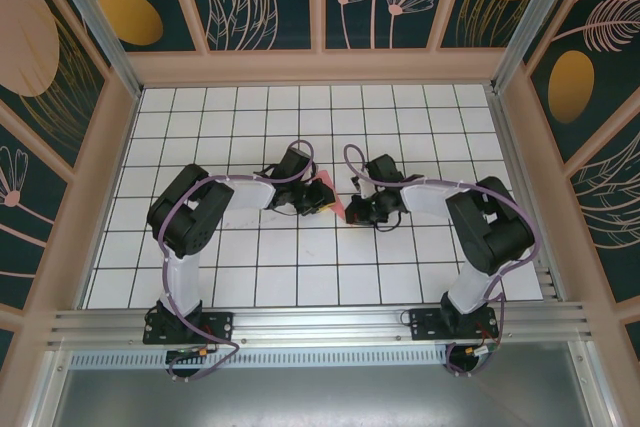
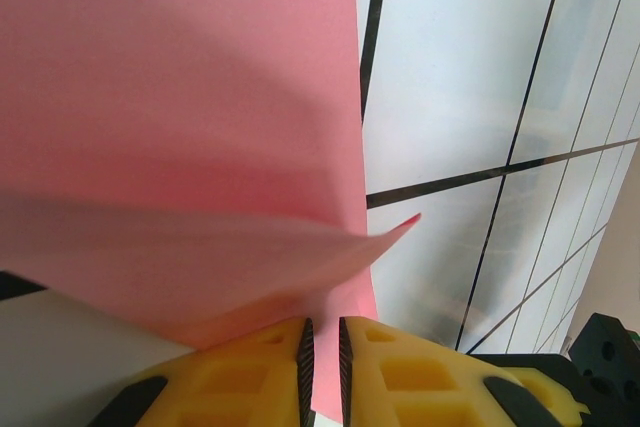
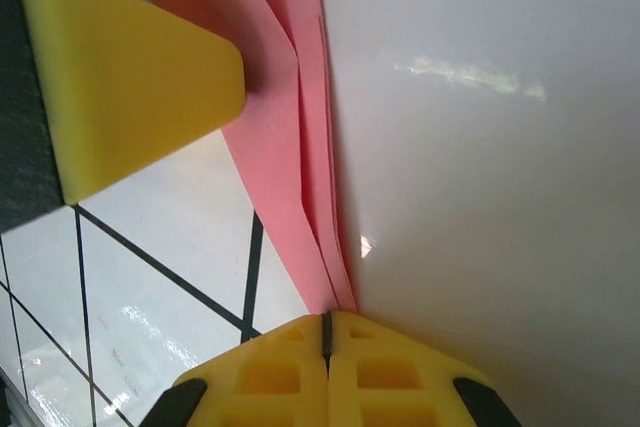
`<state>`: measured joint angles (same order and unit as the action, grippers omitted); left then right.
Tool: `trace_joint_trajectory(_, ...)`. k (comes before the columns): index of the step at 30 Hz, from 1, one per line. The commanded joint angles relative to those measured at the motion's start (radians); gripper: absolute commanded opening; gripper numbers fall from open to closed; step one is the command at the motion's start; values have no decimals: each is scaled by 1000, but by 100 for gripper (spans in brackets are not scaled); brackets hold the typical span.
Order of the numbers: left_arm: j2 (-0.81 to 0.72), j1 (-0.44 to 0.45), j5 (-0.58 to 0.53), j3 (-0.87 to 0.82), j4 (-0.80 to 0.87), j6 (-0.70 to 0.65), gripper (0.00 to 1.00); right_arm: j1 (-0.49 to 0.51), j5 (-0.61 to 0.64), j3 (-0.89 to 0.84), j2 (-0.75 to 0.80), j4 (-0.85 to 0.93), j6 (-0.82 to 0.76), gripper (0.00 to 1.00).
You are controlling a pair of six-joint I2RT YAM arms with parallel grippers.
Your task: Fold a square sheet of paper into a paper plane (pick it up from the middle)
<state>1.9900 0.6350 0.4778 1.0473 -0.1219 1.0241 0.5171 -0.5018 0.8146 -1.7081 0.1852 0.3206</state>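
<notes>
**Square sheet of paper (image 1: 327, 187) pinched by the right gripper only at mid-surface**

Square sheet of paper sits between the two arms near the middle of the white gridded surface (image 1: 300, 267), already creased into layers and partly raised. Whether any edge rests on the tiles cannot be told.

The left fingers (image 2: 240, 372) are part open around it, with a sliver of pink showing in the narrow slot between the yellow pads. The right fingers (image 3: 270, 372) are pressed fully together on the point where several folded layers converge.

The paper looks thin, matte and very light. It bows and casts soft shadows, and one loose flap curls to a sharp tip, so it will probably flop, slip or tear if pulled hard. Hold is likely safest at the stacked creases, which are stiffer than the single ply. The tiles are glossy and smooth and give little friction.
</notes>
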Motion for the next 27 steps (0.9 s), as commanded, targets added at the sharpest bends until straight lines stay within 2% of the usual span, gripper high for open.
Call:
trace_joint_trajectory(1, 87, -14, -179, -22, 111, -39, 20, -16, 35, -62, 20, 147, 6, 3)
trace_joint_trajectory(7, 87, -15, -176, -16, 112, -40, 20, -23, 28, -35, 100, 181, 20, 2)
trace_joint_trajectory(12, 81, -14, -169, -8, 113, -44, 20, -15, -54, 10, 126, 89, 49, 2)
trace_joint_trajectory(20, 74, -15, -154, 0, 107, -43, 19, 9, -86, 90, -6, -60, 119, 0)
trace_joint_trajectory(27, 58, -15, -137, 8, 93, -51, 19, 0, -44, 88, -85, -51, 110, 0)
